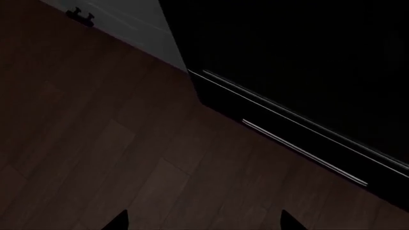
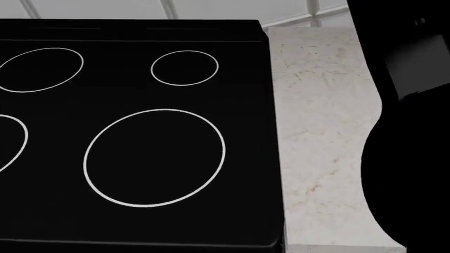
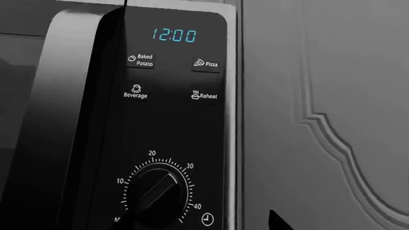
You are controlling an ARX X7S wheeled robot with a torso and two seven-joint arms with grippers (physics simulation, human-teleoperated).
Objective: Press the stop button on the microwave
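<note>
From the head camera, a black cooktop (image 2: pixel 134 132) shows four white burner rings beside a pale speckled counter (image 2: pixel 320 132). The left wrist camera shows the left gripper (image 1: pixel 204 223), two fingertips well apart and empty, over a dark wood floor (image 1: pixel 96 153). The right wrist camera faces the microwave (image 3: pixel 166 120) panel close ahead: clock 12:00, four preset buttons, one timer dial (image 3: pixel 156 191); no stop button shows, and the right gripper's state cannot be told.

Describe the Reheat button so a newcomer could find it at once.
Start at the microwave's black control panel in the right wrist view, under the blue 12:00 clock display. Four labelled buttons sit in two rows above the timer dial. The Reheat button is the second-row one nearer the cabinet door, directly beneath Pizza.
</note>
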